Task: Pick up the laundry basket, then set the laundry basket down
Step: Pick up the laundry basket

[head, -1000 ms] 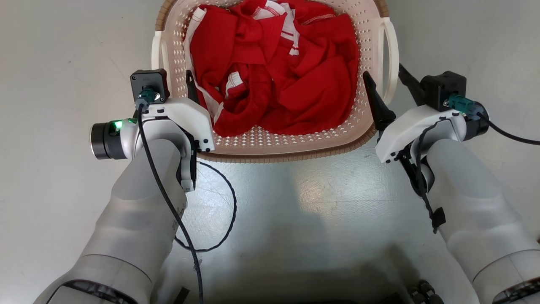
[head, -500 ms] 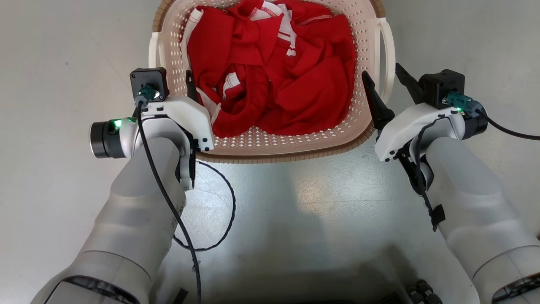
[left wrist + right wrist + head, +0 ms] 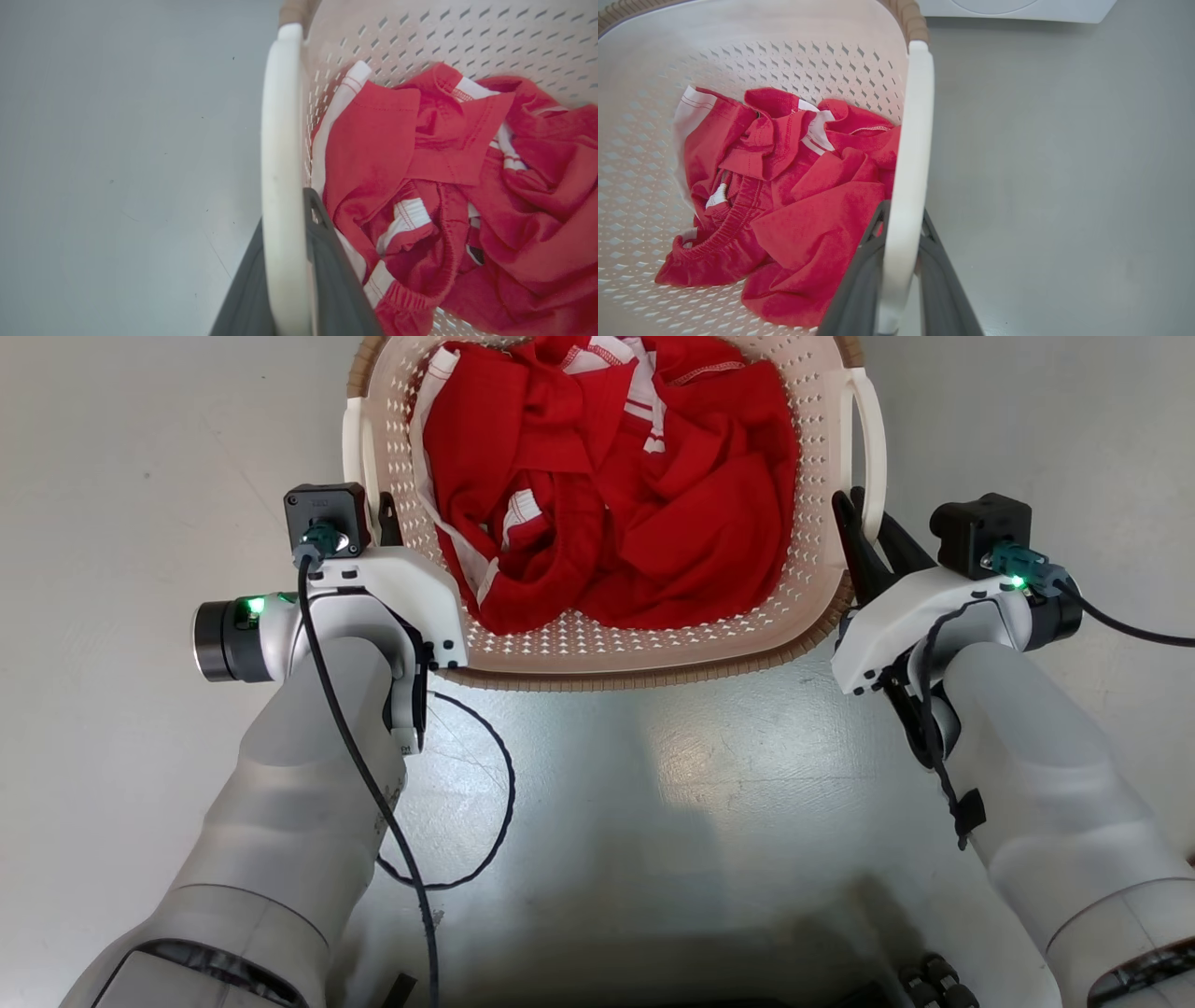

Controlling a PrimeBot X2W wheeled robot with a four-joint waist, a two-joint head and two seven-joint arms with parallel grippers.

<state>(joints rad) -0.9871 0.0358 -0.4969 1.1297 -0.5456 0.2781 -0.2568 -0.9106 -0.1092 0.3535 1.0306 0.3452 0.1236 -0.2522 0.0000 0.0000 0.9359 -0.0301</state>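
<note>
Laundry basket (image 3: 607,674) lay straight ahead of the robot, red clothes (image 3: 616,476) heaped inside, grey floor (image 3: 140,448) around it. Left gripper (image 3: 285,219) had its jaws clamped on the white left handle (image 3: 280,116), one finger either side. Right gripper (image 3: 903,217) gripped the right handle (image 3: 915,116) likewise, jaws drawn close upon it
</note>
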